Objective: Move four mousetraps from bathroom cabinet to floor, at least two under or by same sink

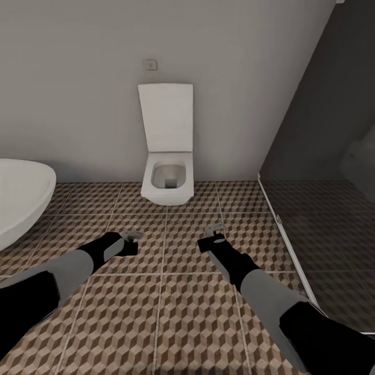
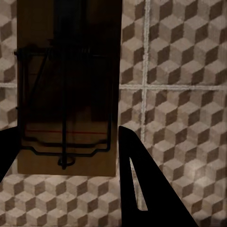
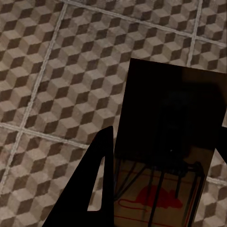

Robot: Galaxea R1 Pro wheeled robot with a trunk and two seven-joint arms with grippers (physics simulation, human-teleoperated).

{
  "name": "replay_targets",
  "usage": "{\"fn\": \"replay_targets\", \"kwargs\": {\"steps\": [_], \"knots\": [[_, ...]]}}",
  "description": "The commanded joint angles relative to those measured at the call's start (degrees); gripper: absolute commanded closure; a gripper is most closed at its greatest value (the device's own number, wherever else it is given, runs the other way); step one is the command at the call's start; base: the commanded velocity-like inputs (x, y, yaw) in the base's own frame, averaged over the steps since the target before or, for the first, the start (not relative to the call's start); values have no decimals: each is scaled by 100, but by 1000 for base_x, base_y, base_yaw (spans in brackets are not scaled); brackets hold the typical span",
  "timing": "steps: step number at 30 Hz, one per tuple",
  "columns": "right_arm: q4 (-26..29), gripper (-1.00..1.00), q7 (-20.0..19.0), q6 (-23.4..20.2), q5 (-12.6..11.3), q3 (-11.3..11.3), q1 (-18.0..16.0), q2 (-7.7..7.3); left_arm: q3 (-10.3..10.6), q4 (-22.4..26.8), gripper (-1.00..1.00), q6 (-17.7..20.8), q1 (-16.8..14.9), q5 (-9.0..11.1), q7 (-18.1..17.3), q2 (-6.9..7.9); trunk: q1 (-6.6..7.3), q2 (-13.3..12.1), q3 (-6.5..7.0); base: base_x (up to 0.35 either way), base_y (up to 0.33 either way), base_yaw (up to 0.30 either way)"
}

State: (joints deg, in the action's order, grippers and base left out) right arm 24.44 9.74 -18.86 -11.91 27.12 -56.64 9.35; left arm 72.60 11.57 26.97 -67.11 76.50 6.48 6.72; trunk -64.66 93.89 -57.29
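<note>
My left gripper [image 1: 131, 238] is held low over the cube-patterned bathroom floor [image 1: 156, 323]. In the left wrist view it [image 2: 66, 163] is shut on a mousetrap [image 2: 66, 94], a brown board with dark wire, held flat between the dark fingers [image 2: 142, 189]. My right gripper [image 1: 214, 233] hangs beside it at about the same height. In the right wrist view it [image 3: 161, 184] is shut on a second mousetrap [image 3: 170, 142], shadowed, with a red spot near its end. The cabinet and the sink are out of view.
A white toilet [image 1: 166, 177] with its lid up stands against the grey wall ahead. The rim of a white oval bathtub [image 1: 21, 198] is at the left. A dark glass shower screen [image 1: 323, 182] with a pale floor rail closes off the right.
</note>
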Motion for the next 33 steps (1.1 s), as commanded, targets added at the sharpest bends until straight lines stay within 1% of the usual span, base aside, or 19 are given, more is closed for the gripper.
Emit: {"fn": "replay_targets", "kwargs": {"steps": [1, 14, 23, 33], "knots": [[11, 100, 45, -20, -68, 48, -5, -15, 28, 33, 100, 19, -3, 40, 38, 13, 0, 2, -4, 0, 0, 0], [85, 100, 70, -19, -58, 48, -5, -39, 42, 47, 100, 28, -3, 40, 14, 22, 0, 2, -4, 0, 0, 0], [103, 100, 72, -18, -53, 48, -3, -42, 42, 47, 100, 28, -3, 40, 12, 15, -197, 363, -171, 0, 0, 0], [105, 100, 72, -13, -49, 49, -4, -40, 43, 47, 100, 28, -3, 34, 11, 14, -417, 764, -424, 0, 0, 0]]}}
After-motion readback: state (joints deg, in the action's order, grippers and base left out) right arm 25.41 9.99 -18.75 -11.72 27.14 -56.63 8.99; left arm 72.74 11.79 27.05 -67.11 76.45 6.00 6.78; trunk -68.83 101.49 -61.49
